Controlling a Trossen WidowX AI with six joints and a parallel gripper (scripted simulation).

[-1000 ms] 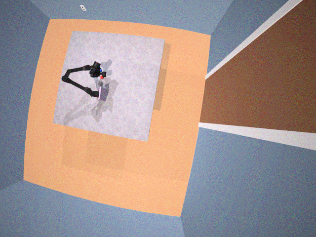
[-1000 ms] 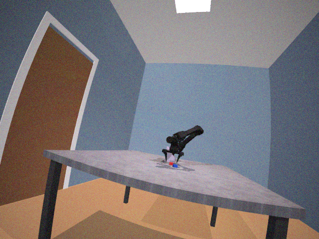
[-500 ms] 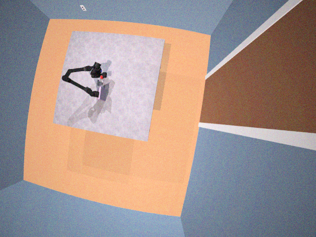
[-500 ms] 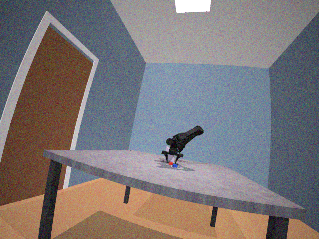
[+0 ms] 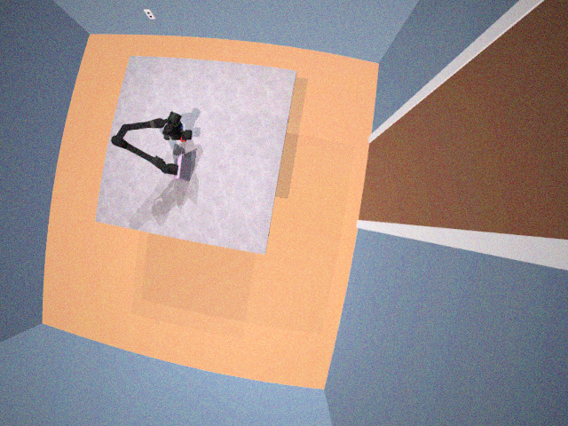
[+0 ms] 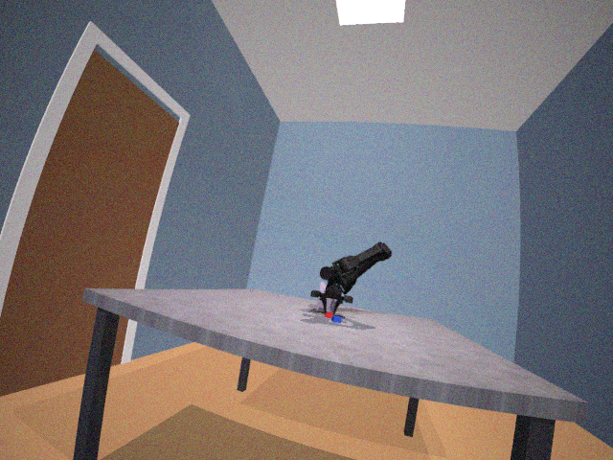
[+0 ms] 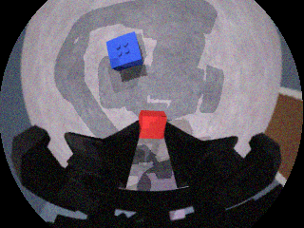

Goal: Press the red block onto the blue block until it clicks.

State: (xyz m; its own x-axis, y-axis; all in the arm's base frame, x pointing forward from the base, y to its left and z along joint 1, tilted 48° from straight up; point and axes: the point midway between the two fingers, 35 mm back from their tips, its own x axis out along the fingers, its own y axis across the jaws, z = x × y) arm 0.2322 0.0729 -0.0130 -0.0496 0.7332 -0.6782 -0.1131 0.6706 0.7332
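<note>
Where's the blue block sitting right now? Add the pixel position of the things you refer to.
In the wrist view, the blue block (image 6: 337,319) (image 7: 124,51) sits on the tabletop (image 5: 229,183) (image 6: 238,327), up and left of the red block (image 6: 329,314) (image 7: 152,124) in the claw (image 7: 151,123).

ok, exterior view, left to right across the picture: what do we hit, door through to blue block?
Brown door → red block → blue block. Claw and arm left out: they overlap the blocks' span.
</note>
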